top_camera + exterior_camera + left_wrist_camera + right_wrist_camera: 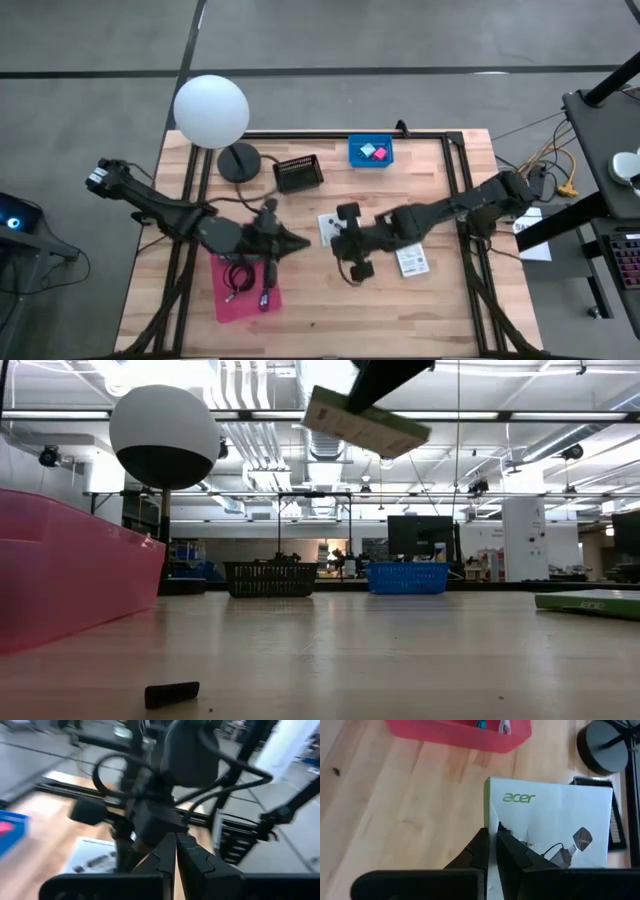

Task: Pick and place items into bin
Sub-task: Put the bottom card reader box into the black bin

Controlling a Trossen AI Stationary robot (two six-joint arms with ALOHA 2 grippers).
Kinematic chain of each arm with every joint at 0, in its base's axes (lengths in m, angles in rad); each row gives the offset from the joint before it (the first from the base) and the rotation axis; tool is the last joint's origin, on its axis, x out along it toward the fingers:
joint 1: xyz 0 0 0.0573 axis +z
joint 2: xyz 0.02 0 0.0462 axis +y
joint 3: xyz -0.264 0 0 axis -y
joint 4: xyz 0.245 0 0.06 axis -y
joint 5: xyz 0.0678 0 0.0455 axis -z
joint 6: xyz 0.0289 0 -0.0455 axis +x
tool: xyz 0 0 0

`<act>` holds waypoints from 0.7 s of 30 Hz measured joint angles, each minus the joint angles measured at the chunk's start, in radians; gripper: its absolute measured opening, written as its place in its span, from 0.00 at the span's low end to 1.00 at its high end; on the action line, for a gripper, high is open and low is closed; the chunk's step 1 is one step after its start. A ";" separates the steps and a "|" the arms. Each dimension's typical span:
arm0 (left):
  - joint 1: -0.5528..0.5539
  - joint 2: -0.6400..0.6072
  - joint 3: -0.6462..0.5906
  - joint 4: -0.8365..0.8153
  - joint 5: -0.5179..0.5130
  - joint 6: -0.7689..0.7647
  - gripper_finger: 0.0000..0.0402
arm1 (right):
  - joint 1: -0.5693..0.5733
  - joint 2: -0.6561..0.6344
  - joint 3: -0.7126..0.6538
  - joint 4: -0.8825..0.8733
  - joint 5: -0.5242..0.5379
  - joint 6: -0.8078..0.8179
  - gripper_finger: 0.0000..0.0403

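A white printed packet [555, 825] hangs in the air with my right gripper [490, 851] shut on it; the high view shows it [326, 228] over the table's middle, and the low view shows it [365, 422] tilted high above the table. My left gripper [302, 243] is shut and empty, just left of the packet, beside the pink bin [245, 290], which holds coiled cables [238, 275]. A second packet [412, 262] lies flat on the table. A pink cube [379, 153] and a teal cube [367, 150] sit in the blue bin [353, 152]. My right gripper pinches the packet's edge [492, 826] between its two fingers, near the middle of that edge. The fingers slant downward from the table's right side. The packet is lifted clear of the table and sticks out beyond the fingertips, tilted.
A lamp with a white globe [211, 110] and a dark base [238, 162] stands at the far left. A black basket [298, 173] sits beside it. A small black object [172, 693] lies on the table near the low camera. Black frame rails [455, 170] edge the table.
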 joint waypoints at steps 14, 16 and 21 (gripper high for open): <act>0.000 -0.206 0.000 -0.116 -0.390 0.196 0.00 | -0.416 0.032 -0.005 0.293 -0.433 -0.319 0.03; 0.000 -0.219 0.000 -0.116 -0.417 0.216 0.00 | -0.472 0.052 -0.005 0.344 -0.522 -0.324 0.03; 0.000 -0.237 0.000 -0.115 -0.494 0.222 0.00 | -0.572 0.116 -0.005 0.455 -0.668 -0.330 0.03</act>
